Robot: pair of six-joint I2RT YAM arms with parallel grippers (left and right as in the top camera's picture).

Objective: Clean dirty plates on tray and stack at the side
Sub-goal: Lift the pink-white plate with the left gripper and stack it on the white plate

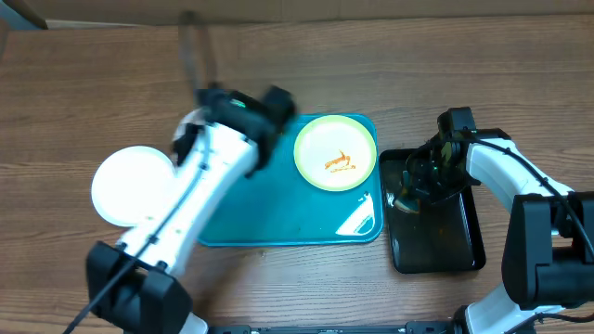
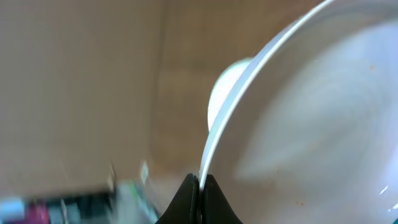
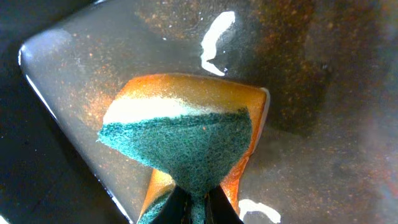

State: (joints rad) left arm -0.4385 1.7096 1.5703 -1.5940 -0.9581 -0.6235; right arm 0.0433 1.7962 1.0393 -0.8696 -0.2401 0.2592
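Sponge (image 3: pixel 186 137) sat clenched in the right gripper (image 3: pixel 199 208), down in the black tray (image 1: pixel 464 250). Left gripper (image 2: pixel 200 193) pinched a white plate (image 2: pixel 311 124) by its rim, probably bound for the side plate (image 1: pixel 135 186). Next up, I'd guess: scrubbing the saucy green-rimmed plate (image 1: pixel 335 153) on the teal tray (image 1: pixel 297 215).

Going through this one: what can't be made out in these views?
- Overhead: left arm hides the left claw and its grip on the plate.
- Left wrist: background blurred; plate cut off by frame edges.
- Overhead: right arm partly hides the right claw and sponge.
- Right wrist: sponge covers much of the black tray.
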